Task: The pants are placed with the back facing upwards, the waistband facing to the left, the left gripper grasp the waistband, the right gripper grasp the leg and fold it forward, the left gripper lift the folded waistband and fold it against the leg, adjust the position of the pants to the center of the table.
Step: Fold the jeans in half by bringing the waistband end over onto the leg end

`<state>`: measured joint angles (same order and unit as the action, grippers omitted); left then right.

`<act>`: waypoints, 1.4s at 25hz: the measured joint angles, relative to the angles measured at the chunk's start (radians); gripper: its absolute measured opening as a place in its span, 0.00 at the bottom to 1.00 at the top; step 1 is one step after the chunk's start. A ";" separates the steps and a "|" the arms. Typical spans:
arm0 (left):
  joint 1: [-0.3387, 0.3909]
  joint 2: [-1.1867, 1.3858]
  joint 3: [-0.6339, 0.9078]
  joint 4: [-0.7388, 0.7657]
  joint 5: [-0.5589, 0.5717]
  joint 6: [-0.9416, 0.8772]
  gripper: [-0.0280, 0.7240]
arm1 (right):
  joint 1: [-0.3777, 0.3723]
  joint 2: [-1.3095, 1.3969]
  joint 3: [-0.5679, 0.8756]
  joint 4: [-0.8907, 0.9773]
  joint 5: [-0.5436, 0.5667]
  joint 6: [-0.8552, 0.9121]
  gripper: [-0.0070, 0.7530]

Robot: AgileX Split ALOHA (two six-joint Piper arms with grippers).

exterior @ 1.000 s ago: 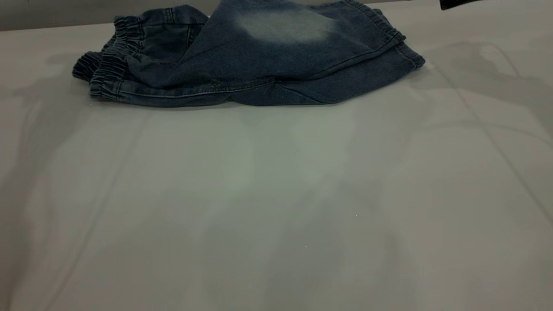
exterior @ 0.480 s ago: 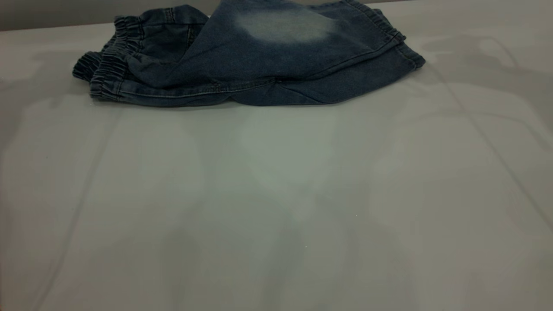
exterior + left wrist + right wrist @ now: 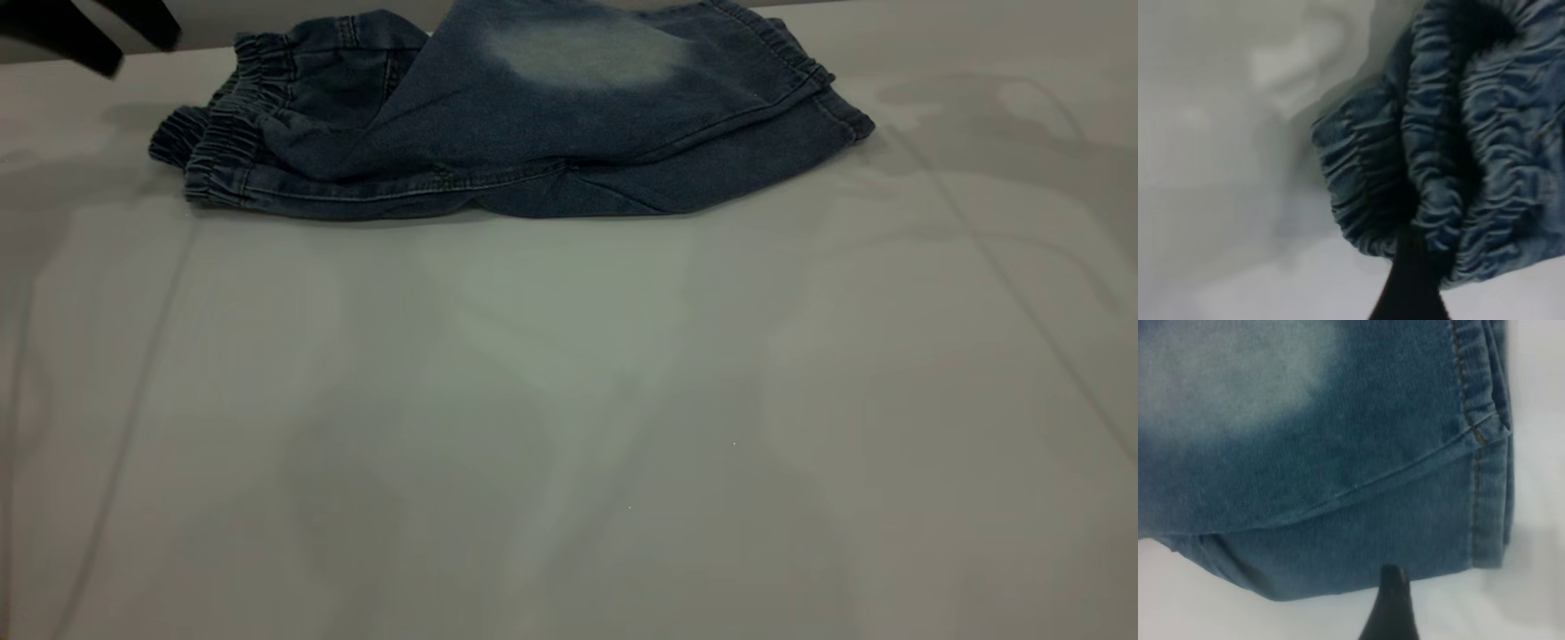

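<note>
The pants lie folded lengthwise at the far side of the table. Their ruched waistband points left, and the leg with the pale faded patch is on top. My left gripper hangs open just left of and above the waistband, holding nothing. In the left wrist view one of its fingers is close against the bunched waistband. My right gripper is out of the exterior view. In the right wrist view it hovers at the edge of the leg, near the stitched hem.
Bare pale table surface stretches in front of the pants and to both sides. The table's far edge runs just behind the waistband. Shadows of the arms fall on the table at left and right.
My left gripper has come into the exterior view at the top left. A dark part of the right arm, at the top right a second ago, has left the view. The pants lie unchanged.
</note>
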<state>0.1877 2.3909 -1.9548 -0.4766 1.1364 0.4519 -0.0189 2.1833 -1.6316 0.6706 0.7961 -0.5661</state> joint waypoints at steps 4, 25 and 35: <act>0.000 0.052 0.000 -0.017 -0.005 0.041 0.70 | 0.000 0.000 0.000 0.000 -0.005 0.001 0.69; -0.001 0.131 0.000 -0.214 -0.065 0.221 0.70 | 0.000 0.000 0.000 0.004 -0.009 0.007 0.68; -0.001 0.132 0.000 -0.226 -0.035 0.212 0.32 | 0.078 0.000 0.000 0.014 -0.089 -0.017 0.65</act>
<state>0.1867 2.5233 -1.9548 -0.7022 1.1017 0.6639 0.0588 2.1833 -1.6316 0.6849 0.7075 -0.5827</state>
